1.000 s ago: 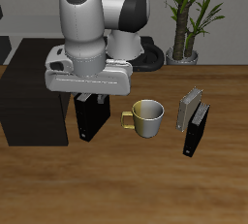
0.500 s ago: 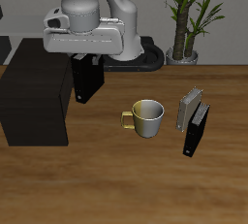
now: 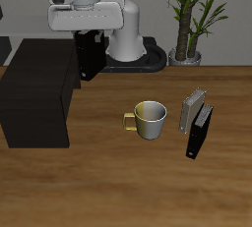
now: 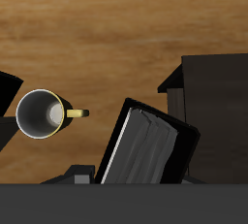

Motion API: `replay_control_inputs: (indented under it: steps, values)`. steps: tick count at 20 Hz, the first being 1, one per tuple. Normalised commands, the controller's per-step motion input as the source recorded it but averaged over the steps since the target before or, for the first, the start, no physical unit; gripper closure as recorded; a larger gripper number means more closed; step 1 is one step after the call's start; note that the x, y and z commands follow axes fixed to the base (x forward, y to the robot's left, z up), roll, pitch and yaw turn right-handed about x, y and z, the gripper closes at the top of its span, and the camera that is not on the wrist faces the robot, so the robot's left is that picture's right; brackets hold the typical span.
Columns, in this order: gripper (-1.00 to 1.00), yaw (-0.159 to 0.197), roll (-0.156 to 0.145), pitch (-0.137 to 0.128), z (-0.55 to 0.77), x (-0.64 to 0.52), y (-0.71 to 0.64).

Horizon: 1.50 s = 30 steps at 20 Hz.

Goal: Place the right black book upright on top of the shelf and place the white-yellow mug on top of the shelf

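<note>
A: Where is the shelf (image 3: 39, 93)?
B: Left side of the exterior frame: large, matte black, flat top bare. Its edge nearest frame centre runs beside open wood table (image 3: 128, 187).

A: Gripper (image 3: 89, 36)?
B: Upper left, clamped on the right black book (image 3: 90, 56). The book hangs clear of the table, just beside the shelf's back corner. In the wrist view its pale page edge (image 4: 114, 143) shows.

A: Mug?
B: The white-yellow mug (image 3: 150, 119) stands upright at frame centre, well apart from the shelf, with the other black book (image 3: 200, 134) and the grey-beige book (image 3: 193, 111) to its right.
</note>
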Motion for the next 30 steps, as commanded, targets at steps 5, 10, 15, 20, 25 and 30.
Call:
replay_control_inputs:
  steps: [5, 10, 15, 20, 25, 30]
  values:
    - [1.0, 0.044, 0.023, -0.059, 0.13, -0.65, -0.08]
    - [1.0, -0.008, -0.038, 0.004, 0.02, -0.36, -0.41]
    - [1.0, -0.019, 0.004, 0.028, -0.03, -0.3, -0.26]
    - [1.0, -0.025, 0.006, 0.035, 0.02, -0.26, -0.28]
    - [1.0, -0.007, -0.011, -0.01, 0.21, -0.34, -0.36]
    - [1.0, -0.01, -0.027, -0.015, 0.17, -0.24, -0.39]
